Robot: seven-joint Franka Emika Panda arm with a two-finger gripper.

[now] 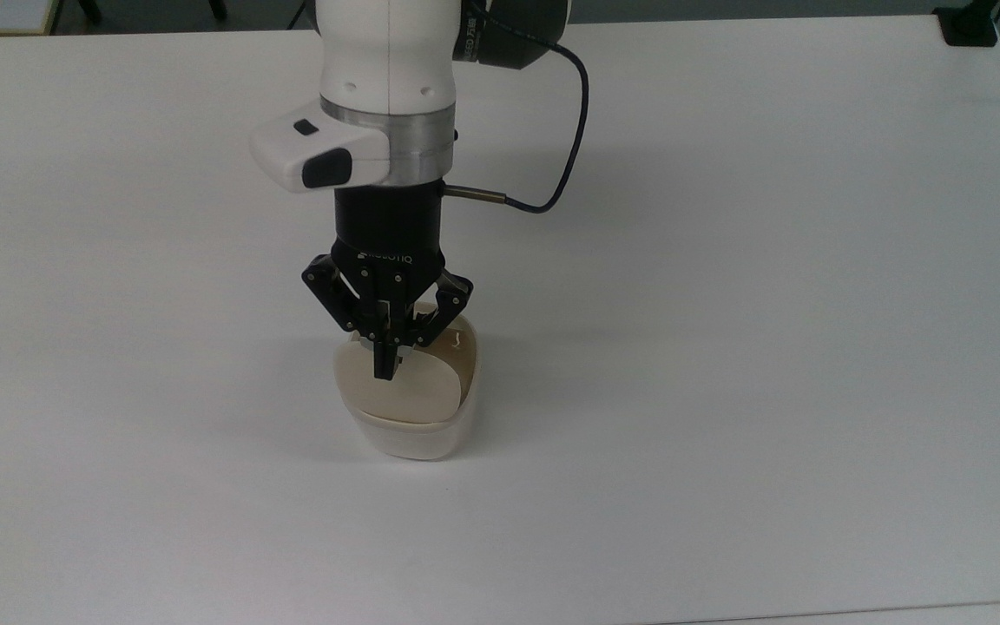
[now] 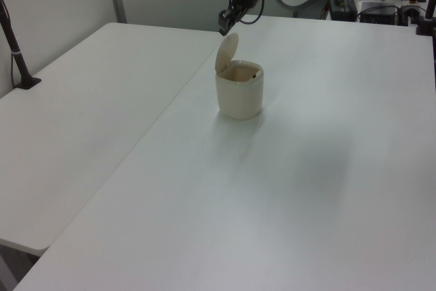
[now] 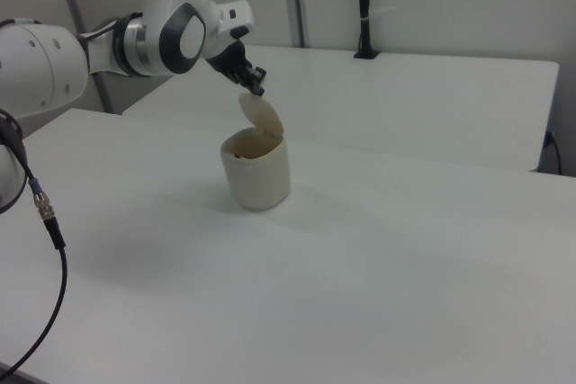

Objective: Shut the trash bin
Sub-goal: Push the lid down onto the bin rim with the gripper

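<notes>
Top view: trash bin (image 1: 413, 408) standing mid-worktop (image 1: 769, 347), lid (image 1: 400, 389) raised and tilted; end effector (image 1: 385, 369) right at the lid's upper edge, fingers pressed together, pinching nothing; wide bare surface all around, worktop edges far off

Left view: bin on the right-hand worktop near the seam with the neighbouring table (image 2: 75, 114), lid upright on the left view's left; end effector just above the lid's top edge

Right view: lid standing behind the open rim, end effector at its tip
</notes>
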